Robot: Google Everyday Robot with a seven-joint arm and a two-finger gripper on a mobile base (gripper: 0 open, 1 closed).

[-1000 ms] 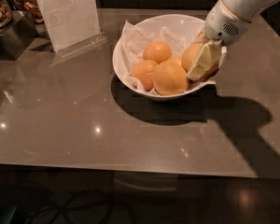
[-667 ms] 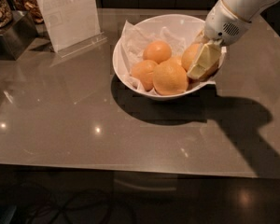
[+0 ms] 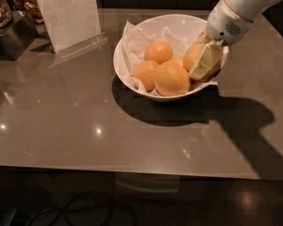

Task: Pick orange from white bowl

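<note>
arm (image 3: 247,4): enters from top right, slanting down-left | gripper (image 3: 203,66): upper right, pointing down

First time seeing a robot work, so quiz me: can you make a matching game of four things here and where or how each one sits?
Things:
1. gripper
2. orange
3. white bowl
4. sign stand

Descriptions:
A. standing at the far left of the table
B. lined with crumpled paper
C. reaching into the bowl's right side
D. in the bowl, right against the gripper

Pairs: 1-C, 2-D, 3-B, 4-A.
</note>
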